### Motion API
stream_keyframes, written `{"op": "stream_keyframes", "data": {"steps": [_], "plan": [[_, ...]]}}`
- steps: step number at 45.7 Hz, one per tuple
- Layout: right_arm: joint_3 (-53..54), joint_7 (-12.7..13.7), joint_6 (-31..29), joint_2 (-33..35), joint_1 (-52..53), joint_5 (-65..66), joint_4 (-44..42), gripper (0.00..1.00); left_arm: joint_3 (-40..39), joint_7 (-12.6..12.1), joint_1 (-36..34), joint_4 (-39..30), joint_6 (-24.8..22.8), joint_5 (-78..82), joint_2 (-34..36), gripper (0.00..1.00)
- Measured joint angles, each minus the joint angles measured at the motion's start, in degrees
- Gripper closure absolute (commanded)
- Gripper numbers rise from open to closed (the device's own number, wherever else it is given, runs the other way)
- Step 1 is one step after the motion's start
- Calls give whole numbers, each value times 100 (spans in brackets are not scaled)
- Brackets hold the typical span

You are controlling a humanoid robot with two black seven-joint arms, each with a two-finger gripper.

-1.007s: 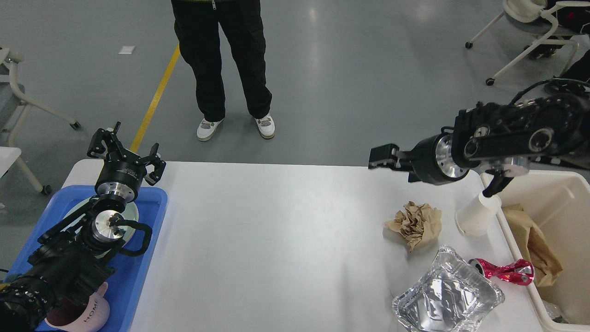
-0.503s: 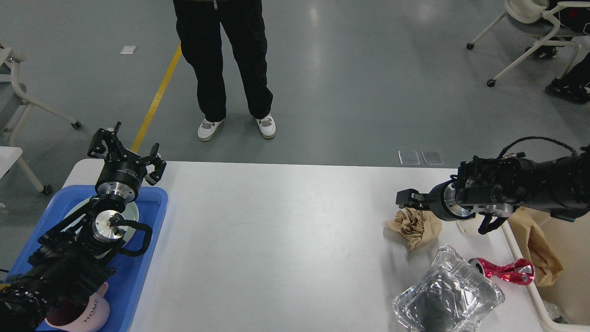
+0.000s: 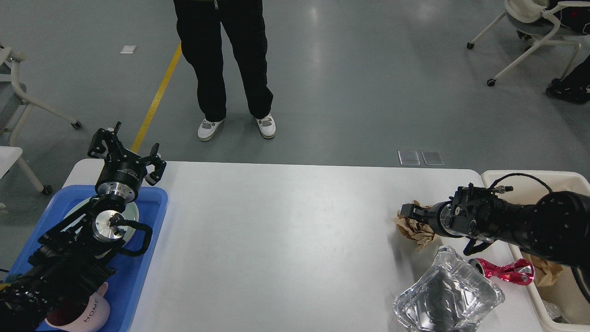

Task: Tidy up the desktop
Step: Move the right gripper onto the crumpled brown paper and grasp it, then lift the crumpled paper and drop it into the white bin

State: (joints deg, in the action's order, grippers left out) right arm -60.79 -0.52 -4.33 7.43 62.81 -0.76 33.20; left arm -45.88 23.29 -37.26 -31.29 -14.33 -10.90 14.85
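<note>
The white desktop point(image 3: 276, 240) spans the view. A crumpled brown paper ball point(image 3: 415, 229) lies on its right side. My right gripper point(image 3: 407, 212) is low over the ball's far edge and seems to touch it; it is dark and small, so I cannot tell its fingers apart. A crushed red can point(image 3: 502, 271) and a crumpled foil container point(image 3: 447, 295) lie near the front right. My left gripper point(image 3: 126, 150) is open and empty above the far edge of the blue tray point(image 3: 147, 258).
A cream bin point(image 3: 507, 177) holding brown paper stands at the right edge, partly hidden by my right arm. The tray holds a pale plate point(image 3: 133, 214) and a pink mug point(image 3: 87, 313). A person point(image 3: 226, 60) stands beyond the table. Wheeled chairs stand at far left and far right.
My right arm has dropped from high above the table and swung down to the crumpled paper. It now hides the white paper cup seen earlier. The left arm has not moved.
</note>
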Motion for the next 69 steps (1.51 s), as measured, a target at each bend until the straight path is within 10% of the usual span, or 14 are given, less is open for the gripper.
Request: {"op": "stream_keyframes", "data": {"steps": [3, 7, 24, 48, 58, 69], "plan": [[4, 0, 3, -29, -93, -8, -62, 72, 0, 0, 0, 0, 0, 0, 0, 4], [0, 0, 23, -90, -132, 6, -64, 100, 0, 0, 0, 0, 0, 0, 0, 4], [-43, 24, 339, -103, 703, 94, 935, 100, 0, 0, 0, 0, 0, 0, 1, 4], [121, -605, -136, 982, 5887, 1013, 6445, 100, 0, 0, -2, 0, 0, 0, 1, 4], [-395, -586, -267, 1377, 5032, 1104, 5408, 100, 0, 0, -2, 0, 0, 0, 1, 4], [-698, -601, -264, 2168, 2459, 1056, 1657, 100, -1, 0, -2, 0, 0, 0, 1, 4]]}}
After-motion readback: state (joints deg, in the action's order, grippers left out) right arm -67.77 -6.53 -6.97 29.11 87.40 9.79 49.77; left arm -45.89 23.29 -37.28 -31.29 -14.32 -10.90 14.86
